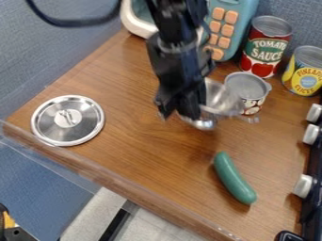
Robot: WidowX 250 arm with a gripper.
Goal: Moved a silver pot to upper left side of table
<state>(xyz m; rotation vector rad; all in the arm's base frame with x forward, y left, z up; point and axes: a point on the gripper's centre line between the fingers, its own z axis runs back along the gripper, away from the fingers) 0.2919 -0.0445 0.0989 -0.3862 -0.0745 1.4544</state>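
The silver pot (221, 98) is seen tilted beside the cup (250, 87); the arm's (176, 61) grip is closed on it. If bumped by the pot, the cup could be toppled!

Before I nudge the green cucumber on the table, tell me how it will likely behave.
The green cucumber will probably roll when pushed from the side, since its body is long and rounded, though its slight bend may make it wobble. Its smooth, faintly shiny surface suggests it could be a little slippery.
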